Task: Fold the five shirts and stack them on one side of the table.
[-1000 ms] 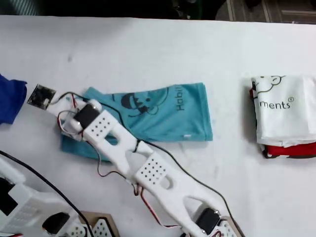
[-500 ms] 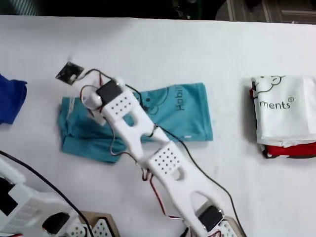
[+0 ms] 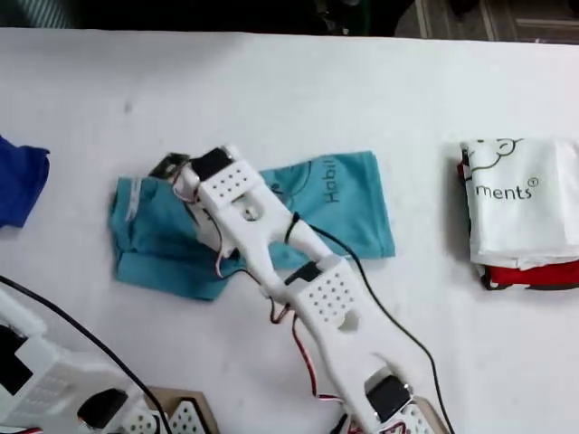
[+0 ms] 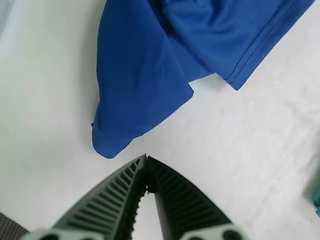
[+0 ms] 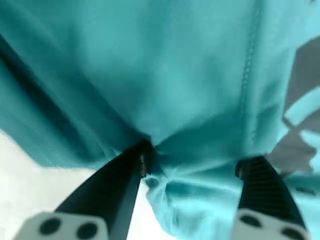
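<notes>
A teal shirt (image 3: 335, 203) with a dark print lies partly folded in the middle of the table. Over its left half is my right gripper (image 3: 172, 168), open. Up close, the right gripper (image 5: 195, 165) has its fingers wide apart and pressed into bunched teal shirt (image 5: 165, 75) fabric. A crumpled blue shirt (image 3: 18, 181) lies at the table's left edge. My left gripper (image 4: 146, 165) is shut and empty, just short of the blue shirt (image 4: 150, 65). A folded stack (image 3: 520, 212) with a white shirt on top sits at the right.
Red and black shirts (image 3: 534, 274) show under the white one in the stack. The left arm's base (image 3: 36, 380) fills the front left corner. The right arm (image 3: 317, 298) crosses the table's front middle. The white table (image 3: 289, 90) is bare at the back.
My right gripper swung from the shirt's far left end toward the back, then came down onto the teal shirt's left half. The shirt's left end is about the same as before. The left arm stayed still.
</notes>
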